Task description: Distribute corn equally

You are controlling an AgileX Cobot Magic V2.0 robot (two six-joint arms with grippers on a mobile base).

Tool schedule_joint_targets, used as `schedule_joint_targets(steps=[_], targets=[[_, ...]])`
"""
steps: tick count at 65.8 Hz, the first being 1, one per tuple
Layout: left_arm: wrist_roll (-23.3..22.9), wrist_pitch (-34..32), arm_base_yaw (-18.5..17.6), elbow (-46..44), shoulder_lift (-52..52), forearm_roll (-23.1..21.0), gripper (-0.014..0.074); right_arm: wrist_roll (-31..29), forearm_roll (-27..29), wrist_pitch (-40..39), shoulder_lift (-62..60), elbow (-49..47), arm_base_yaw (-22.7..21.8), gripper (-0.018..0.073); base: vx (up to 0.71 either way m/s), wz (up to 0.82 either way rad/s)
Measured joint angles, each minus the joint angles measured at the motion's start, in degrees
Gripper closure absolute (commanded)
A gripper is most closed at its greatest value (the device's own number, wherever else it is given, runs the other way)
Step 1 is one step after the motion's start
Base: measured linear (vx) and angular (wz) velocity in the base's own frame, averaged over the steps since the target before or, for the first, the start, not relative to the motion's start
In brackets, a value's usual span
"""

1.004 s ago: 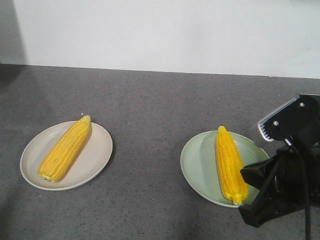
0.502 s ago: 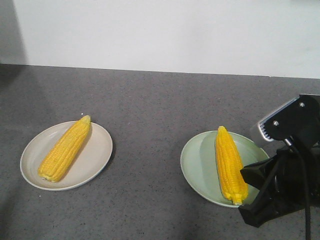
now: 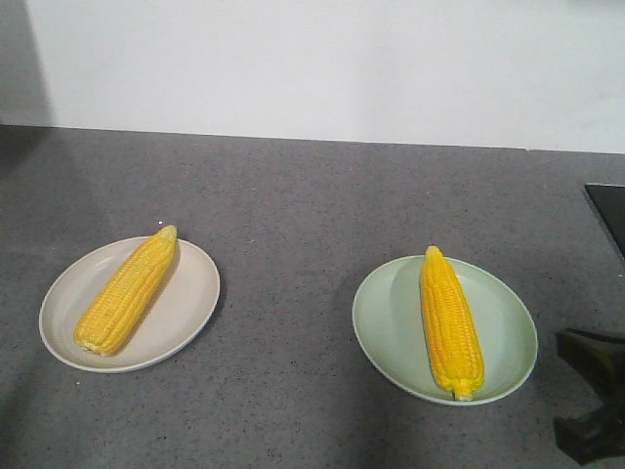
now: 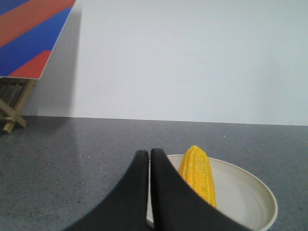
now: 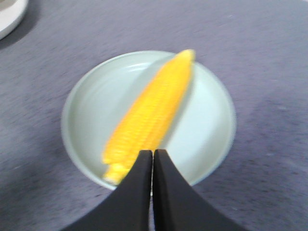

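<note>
Corn is already split one to a plate, as we read the scene: one corn cob (image 3: 127, 291) lies slantwise on the beige plate (image 3: 195, 313) at the left of the grey table (image 3: 293, 195), its paler tip pointing far and to the right, and a second corn cob (image 3: 450, 320) lies along the middle of the pale green plate (image 3: 391, 322) at the right, its tip toward the far side and its stub end resting at the near rim. No loose cob shows anywhere else on the table in these views. Our left gripper (image 4: 149, 155) has its two dark fingers pressed together with nothing between them, and it is held above the table, back from the beige plate and that cob and not touching it. Our right gripper (image 5: 153, 155) is likewise pressed together and empty, hanging off to the right of the green plate, apart from the cob; the wrist view is blurred. We judge the sharing step finished, with the counts equal at one each. What remains, in our view, calls only for drawing both arms clear without nudging either plate or rolling a cob off its rim.
</note>
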Motion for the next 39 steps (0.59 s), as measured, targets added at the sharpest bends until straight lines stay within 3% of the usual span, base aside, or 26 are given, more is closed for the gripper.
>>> schedule_joint_targets(steps=[22, 39], targets=[[0.0, 0.0, 0.0, 0.0, 0.0, 0.0, 0.0604, -1.59, 0.0, -20.05, -24.13, 21.73, -14.12, 0.056, 0.0, 0.0], [0.0, 0.0, 0.0, 0.0, 0.0, 0.0, 0.0604, -1.59, 0.14, -26.12, -33.28, 30.2, -16.46, 0.056, 0.0, 0.0]])
